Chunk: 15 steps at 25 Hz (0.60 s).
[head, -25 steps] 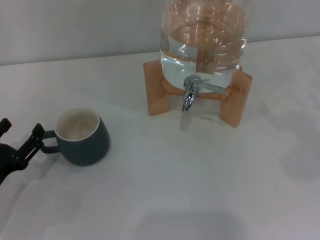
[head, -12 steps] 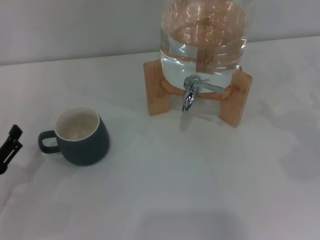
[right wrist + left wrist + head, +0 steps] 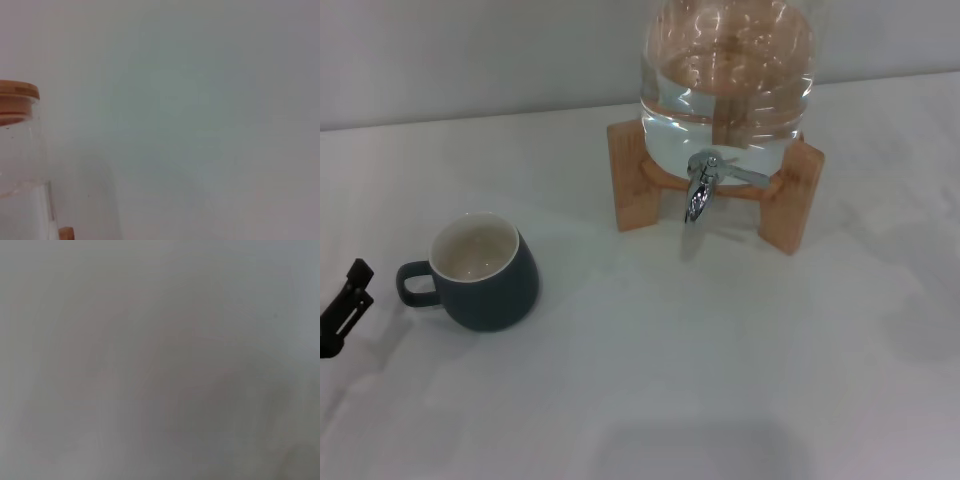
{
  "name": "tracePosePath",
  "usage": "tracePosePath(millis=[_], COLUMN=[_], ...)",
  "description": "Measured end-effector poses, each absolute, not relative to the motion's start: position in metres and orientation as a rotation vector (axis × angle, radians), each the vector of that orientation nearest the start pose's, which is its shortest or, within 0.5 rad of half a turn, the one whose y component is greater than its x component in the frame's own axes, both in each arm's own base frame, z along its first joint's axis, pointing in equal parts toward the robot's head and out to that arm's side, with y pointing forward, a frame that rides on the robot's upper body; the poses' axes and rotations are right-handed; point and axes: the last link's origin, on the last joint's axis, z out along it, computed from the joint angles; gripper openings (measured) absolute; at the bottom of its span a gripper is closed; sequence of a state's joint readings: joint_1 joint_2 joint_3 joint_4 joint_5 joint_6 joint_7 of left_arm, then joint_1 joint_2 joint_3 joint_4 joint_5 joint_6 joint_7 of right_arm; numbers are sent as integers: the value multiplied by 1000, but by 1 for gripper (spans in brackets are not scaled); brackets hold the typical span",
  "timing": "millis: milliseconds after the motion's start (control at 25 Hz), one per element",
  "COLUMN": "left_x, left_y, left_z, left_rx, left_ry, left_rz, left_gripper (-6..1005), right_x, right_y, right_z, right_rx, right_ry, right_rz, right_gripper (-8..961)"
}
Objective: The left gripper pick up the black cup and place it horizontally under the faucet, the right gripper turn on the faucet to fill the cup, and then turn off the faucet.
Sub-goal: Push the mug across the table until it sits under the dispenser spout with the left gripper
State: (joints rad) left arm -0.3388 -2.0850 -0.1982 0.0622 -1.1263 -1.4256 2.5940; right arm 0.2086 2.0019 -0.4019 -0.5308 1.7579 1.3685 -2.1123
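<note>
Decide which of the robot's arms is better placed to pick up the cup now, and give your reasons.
The left. The left hand sits just beside the black cup, on its handle side, with the cup upright on the table. The right hand appears nowhere in the head view.

Bare table (image 3: 650, 360) between black cup (image 3: 485, 275) and faucet (image 3: 700, 190)

The left end effector (image 3: 345, 305) is now seen apart from the cup's (image 3: 485, 272) handle, near the picture's left edge, where a second ago the handle was touched by it.
</note>
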Motion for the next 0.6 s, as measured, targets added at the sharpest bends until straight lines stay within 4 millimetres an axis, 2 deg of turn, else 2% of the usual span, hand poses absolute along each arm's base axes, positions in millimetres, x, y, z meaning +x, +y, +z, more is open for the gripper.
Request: tracePosePath(millis=[600], left_x=[-350], left_y=[263], left_z=[-28], left_rx=[-1851], left_ry=[-677], left_rz=[-842], left_gripper=[865], right_x=[394], right_y=[268], right_z=[124], right_rx=[-1681], right_ry=[652], right_rz=[815], right_gripper=[854])
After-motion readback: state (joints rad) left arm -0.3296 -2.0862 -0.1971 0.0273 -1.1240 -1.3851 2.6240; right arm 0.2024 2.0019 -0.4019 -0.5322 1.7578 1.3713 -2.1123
